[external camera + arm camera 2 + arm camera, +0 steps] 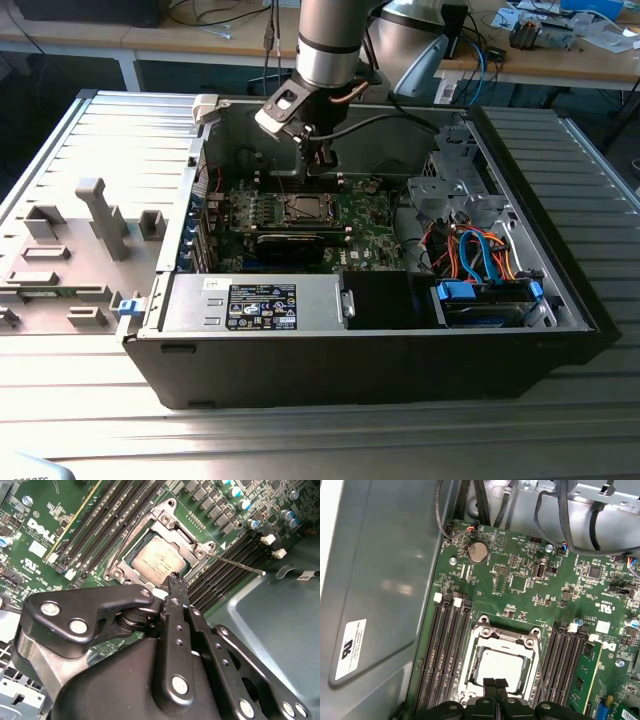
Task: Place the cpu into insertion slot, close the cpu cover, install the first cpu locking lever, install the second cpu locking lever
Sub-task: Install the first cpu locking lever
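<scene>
The cpu, silvery-tan, lies in the insertion slot in the middle of the green motherboard. The cpu cover, a silver frame, lies flat around it. A thin locking lever sticks out sideways over the memory slots. My gripper hangs just above one edge of the socket, fingertips shut together with nothing between them.
Black memory slots flank the socket on both sides. The case's grey wall stands close by, and black cables hang over the board's far end. A power supply and a drive bay with blue cables fill the case's front.
</scene>
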Motion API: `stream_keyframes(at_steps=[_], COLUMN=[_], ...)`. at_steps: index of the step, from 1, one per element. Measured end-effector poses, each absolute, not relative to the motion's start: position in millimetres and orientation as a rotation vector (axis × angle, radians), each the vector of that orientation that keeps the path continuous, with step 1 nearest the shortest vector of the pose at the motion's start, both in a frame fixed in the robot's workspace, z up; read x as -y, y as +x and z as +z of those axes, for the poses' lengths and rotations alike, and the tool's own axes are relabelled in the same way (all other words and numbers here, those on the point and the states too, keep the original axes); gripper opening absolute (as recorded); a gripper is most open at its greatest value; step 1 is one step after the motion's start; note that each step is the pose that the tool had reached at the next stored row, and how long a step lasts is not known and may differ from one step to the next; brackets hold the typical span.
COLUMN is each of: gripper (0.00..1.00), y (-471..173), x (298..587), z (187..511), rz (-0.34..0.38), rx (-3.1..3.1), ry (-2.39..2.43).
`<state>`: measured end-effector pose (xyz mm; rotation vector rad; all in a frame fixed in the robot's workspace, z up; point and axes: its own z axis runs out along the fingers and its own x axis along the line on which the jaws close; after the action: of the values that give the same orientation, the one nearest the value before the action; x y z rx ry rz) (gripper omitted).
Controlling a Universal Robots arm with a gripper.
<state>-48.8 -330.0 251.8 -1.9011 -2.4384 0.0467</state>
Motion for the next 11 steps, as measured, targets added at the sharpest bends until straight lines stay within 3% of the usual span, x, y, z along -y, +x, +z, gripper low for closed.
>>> stream_keyframes(at_steps=[11], gripper=[0.11], y=[-48.8], x=[330.0], z=[251.8], rz=[0.05], rx=[2.518], ry=[-1.797])
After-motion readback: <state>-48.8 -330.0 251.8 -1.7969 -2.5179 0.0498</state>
